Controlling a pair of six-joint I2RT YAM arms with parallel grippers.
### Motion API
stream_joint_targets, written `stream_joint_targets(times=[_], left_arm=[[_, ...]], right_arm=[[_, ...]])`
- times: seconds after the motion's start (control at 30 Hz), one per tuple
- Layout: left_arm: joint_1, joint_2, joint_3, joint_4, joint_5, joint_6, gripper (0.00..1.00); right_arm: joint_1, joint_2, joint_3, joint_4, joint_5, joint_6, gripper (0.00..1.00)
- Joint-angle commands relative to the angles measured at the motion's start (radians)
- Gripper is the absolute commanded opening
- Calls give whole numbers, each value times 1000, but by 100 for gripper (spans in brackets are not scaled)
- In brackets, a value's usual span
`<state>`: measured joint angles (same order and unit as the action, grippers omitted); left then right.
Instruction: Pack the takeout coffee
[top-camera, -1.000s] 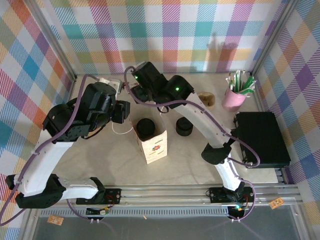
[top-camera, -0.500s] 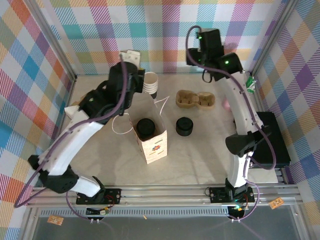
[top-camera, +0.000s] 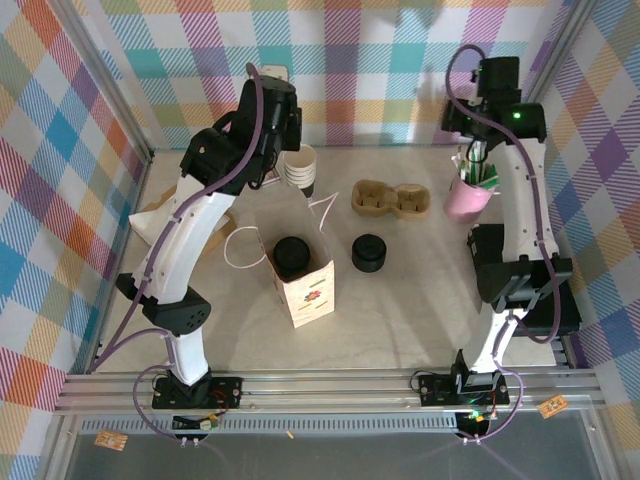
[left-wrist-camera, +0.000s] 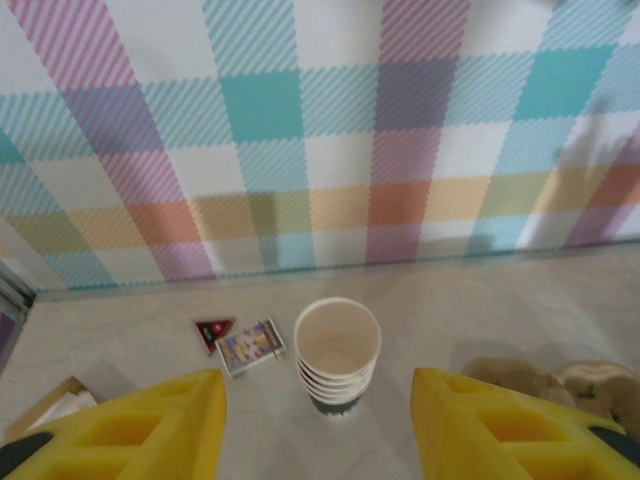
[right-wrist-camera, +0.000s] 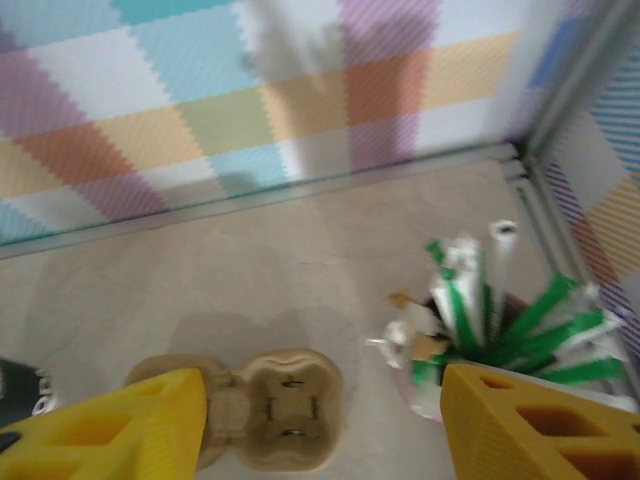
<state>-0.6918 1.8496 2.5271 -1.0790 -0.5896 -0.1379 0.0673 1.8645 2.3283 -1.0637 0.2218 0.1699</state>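
The takeout coffee (top-camera: 293, 257) stands inside the open paper bag (top-camera: 312, 297) at mid-table; from above I see its round black lid, and the cup wall is hidden. My left arm (top-camera: 235, 150) is raised toward the back wall. Its left gripper (left-wrist-camera: 318, 385) hangs open and empty high above a stack of lidless cream cups (left-wrist-camera: 337, 352) (top-camera: 299, 167). My right arm (top-camera: 510, 130) reaches up into the back right corner. There the right gripper (right-wrist-camera: 320, 385) is open with nothing in it, above a cardboard cup carrier (right-wrist-camera: 285, 405) and a pink cup of straws (right-wrist-camera: 480, 330).
A squat black stack of lids (top-camera: 368, 253) sits right of the bag. The cup carrier (top-camera: 390, 198) and pink cup (top-camera: 467, 195) are at the back right, and a black box (top-camera: 522, 278) lies along the right edge. Small cards (left-wrist-camera: 248, 345) lie left of the cup stack.
Both arms have moved away from the bag: the left swung up to the back wall, the right swept from over the bag to the back right corner. The bag and its cup stayed put.
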Motion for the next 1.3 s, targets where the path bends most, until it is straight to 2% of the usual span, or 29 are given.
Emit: stream_joint_targets(times=[0.0, 0.1, 0.17, 0.33, 0.5, 0.63, 0.83, 1.03, 1.27], left_arm=[[8, 7, -16, -54, 65, -45, 52], [15, 4, -65, -14, 117, -47, 52], [18, 7, -68, -3, 154, -54, 52], [20, -1, -108, 6, 190, -53, 53], [19, -28, -172, 43, 215, -73, 54], [20, -48, -222, 83, 220, -63, 54], [21, -63, -240, 117, 193, -49, 54], [20, -105, -321, 195, 170, -46, 54], [21, -111, -329, 197, 167, -55, 54]], right_arm=[[-18, -52, -44, -38, -28, -39, 59], [-47, -95, -156, 0, -20, -82, 51], [-65, -113, -214, 34, -40, -96, 49], [-76, -85, -225, -9, 40, -88, 46], [-83, -170, -325, -8, 79, -98, 49], [-83, -210, -324, -85, 101, -83, 51], [-83, -339, -481, -130, 157, -40, 60], [-84, -442, -669, -30, 150, 24, 57], [-86, -398, -719, 63, 120, 71, 53]])
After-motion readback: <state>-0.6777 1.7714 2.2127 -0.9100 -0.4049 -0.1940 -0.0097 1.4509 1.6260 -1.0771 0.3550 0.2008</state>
